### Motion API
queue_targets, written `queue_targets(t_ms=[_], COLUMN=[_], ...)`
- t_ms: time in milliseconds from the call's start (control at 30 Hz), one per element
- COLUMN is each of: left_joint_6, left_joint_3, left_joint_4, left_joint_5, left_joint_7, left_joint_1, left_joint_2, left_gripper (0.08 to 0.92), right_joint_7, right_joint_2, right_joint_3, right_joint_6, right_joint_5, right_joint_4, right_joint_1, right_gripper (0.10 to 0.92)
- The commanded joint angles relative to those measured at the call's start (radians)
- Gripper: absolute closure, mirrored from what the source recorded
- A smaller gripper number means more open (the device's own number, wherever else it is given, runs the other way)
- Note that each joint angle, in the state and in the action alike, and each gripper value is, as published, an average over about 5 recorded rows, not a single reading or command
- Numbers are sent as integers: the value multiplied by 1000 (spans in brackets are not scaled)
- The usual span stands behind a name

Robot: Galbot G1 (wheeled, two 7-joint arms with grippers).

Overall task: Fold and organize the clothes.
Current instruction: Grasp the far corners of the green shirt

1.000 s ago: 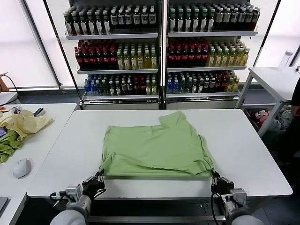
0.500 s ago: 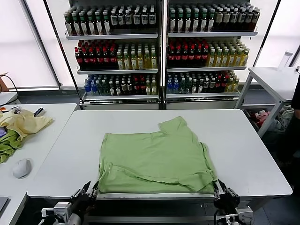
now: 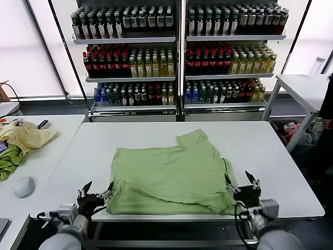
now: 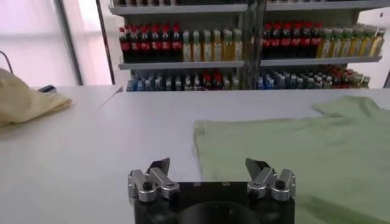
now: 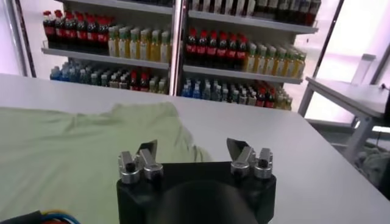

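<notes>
The light green polo shirt (image 3: 171,174) lies flat on the white table (image 3: 270,156), plain side up, its near hem along the front edge and one sleeve at the far right. No logo shows. My left gripper (image 3: 96,191) is open and empty at the shirt's near left corner. My right gripper (image 3: 241,182) is open and empty at its near right corner. The shirt also shows in the left wrist view (image 4: 304,146), ahead of the open left gripper (image 4: 207,165), and in the right wrist view (image 5: 67,146), ahead of the open right gripper (image 5: 192,146).
A side table at the left holds a pale yellow garment (image 3: 26,136), a darker green cloth (image 3: 9,161) and a white mouse (image 3: 24,186). Shelves of bottles (image 3: 177,52) stand behind. Another white table (image 3: 307,88) is at the far right.
Both grippers let go of the shirt's near corners and opened. The shirt was pulled toward the front edge and now lies still, with both grippers risen beside its corners.
</notes>
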Motion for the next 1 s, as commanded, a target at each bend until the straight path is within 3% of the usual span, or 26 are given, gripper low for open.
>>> queue_targets(t_ms=[33, 200, 433, 700, 1000], left_joint_6=[-8, -5, 7, 28, 41], left_joint_3=[262, 329, 359, 360, 358], left_joint_4=[448, 572, 671, 678, 678], left_joint_5=[-51, -40, -57, -99, -148], left_joint_7=[-7, -9, -9, -5, 7], left_joint_1=[-537, -652, -721, -715, -705], left_joint_2=[20, -8, -41, -42, -53], left_gripper=[177, 177, 177, 177, 177], right_joint_7=[16, 9, -1, -15, -27], right_joint_2=[28, 79, 151, 236, 306], right_joint_3=[-190, -243, -287, -286, -259], right_joint_6=[-30, -29, -29, -20, -9], right_joint_5=[53, 54, 53, 48, 32], right_joint_4=[-388, -563, -781, -985, -1087], right_joint_1=[447, 579, 718, 788, 811], right_gripper=[203, 203, 203, 203, 203])
